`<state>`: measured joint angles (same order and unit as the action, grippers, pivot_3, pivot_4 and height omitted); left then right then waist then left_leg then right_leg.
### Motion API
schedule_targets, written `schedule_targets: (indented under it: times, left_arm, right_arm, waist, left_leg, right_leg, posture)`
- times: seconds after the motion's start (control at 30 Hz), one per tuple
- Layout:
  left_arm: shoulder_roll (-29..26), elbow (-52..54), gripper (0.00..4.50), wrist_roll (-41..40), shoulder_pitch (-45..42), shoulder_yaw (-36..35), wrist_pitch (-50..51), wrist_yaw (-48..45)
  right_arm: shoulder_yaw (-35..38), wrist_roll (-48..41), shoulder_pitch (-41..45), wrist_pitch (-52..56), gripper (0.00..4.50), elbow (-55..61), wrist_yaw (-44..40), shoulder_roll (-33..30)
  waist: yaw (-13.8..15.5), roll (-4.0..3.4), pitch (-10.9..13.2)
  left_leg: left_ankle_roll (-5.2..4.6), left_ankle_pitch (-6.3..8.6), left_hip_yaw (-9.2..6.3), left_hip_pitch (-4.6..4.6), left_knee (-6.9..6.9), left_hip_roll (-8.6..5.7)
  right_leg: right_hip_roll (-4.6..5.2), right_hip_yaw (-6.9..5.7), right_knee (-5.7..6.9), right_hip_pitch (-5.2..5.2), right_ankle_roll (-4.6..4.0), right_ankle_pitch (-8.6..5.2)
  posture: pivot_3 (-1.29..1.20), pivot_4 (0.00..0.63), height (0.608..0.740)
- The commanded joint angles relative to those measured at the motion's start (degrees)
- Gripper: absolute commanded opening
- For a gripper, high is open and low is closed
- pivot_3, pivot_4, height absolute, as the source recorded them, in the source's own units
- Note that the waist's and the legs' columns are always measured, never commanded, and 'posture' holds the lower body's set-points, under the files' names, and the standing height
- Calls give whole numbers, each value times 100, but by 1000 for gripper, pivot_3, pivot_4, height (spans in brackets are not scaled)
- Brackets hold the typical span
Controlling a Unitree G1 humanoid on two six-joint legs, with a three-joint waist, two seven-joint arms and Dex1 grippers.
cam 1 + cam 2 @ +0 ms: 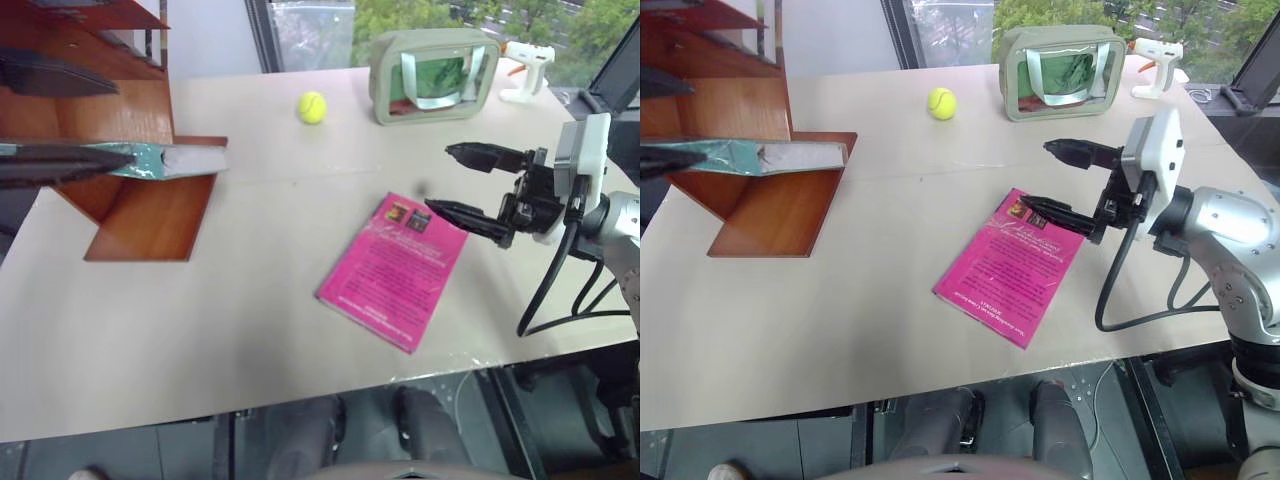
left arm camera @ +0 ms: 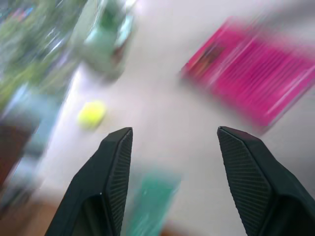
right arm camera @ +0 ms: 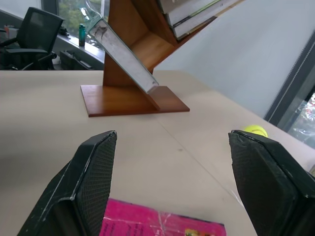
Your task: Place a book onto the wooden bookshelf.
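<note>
Fingers of my left gripper are standing partly open, gripping nothing.
I'm seeing the book leaning in the wooden bookshelf, probably propped by its angled board; right gripper is hovering wide over the pink book on the table.

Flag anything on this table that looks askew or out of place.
The teal book rests slanted in the wooden bookshelf, leaning on an angled board, which suits that shelf. The pink book lies flat and skewed to the table's edge. A tennis ball sits loose. Nothing is spilled or damaged.
</note>
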<state>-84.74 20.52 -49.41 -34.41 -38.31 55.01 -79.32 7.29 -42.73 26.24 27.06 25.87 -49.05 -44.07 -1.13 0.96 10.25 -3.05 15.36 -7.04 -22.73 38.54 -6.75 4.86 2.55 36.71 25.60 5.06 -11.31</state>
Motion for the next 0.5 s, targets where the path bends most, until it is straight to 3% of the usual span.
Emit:
schedule_targets:
  times: [0.03, 0.07, 0.17, 0.27, 0.33, 0.43, 0.5]
  left_arm:
    - [865, 660, 2889, -1708, -158, 251, 698, 1551]
    - [1286, 883, 2889, -2005, -115, 466, 711, 2097]
    - [3247, 1658, 2889, -1196, 383, 1576, 72, 3919]
    - [4934, 1836, 2889, 180, 1177, 2552, -979, 5147]
    - [5374, 1712, 2889, 646, 1738, 2717, -1352, 5313]
    - [5466, 1468, 2889, 647, 2422, 2494, -1567, 5025]
    - [5281, 1205, 3401, 614, 2863, 2193, -1789, 4552]
  right_arm:
    - [353, -11, -166, -28, 3716, 174, -35, -149]
    - [401, -8, -235, 6, 3716, 214, -2, -177]
    - [891, -23, -797, 155, 3716, 442, 67, -420]
    - [1525, 280, -1734, 108, 3716, 829, 249, -530]
    - [1670, 573, -2212, -8, 3716, 1065, 445, -465]
    - [1877, 878, -3045, -122, 3716, 1279, 376, -430]
    - [2034, 935, -3563, -70, 3716, 1392, 334, -399]
  waist:
    - [14, -21, -8]
    - [42, -40, -18]
    - [98, -40, -21]
    - [199, -26, -32]
    - [178, -1, -32]
    - [171, -9, -39]
    - [194, -17, -43]
  left_leg:
    - [3, -2, 1, 4, 0, 0]
    - [6, -3, -1, 8, -2, 0]
    - [13, -7, -4, 41, 1, -3]
    - [7, -3, 4, 83, -6, -6]
    - [-3, 3, 17, 80, -6, -7]
    - [-2, 3, 34, 75, -19, 1]
    - [-1, 3, 35, 78, -24, 8]
  right_leg:
    - [1, 1, 7, 0, 0, 0]
    - [4, 1, 8, -4, 0, 0]
    - [13, -1, 7, -43, -6, 6]
    - [13, 9, -12, -89, -10, 8]
    - [15, 20, -21, -87, -11, 9]
    - [11, 52, -22, -57, -12, 8]
    - [8, 50, -21, -56, -15, 6]
  posture:
    - [0, 150, 740]
    - [0, 150, 740]
    - [0, 150, 740]
    - [0, 150, 740]
    - [0, 150, 740]
    - [0, 150, 740]
    - [0, 150, 740]
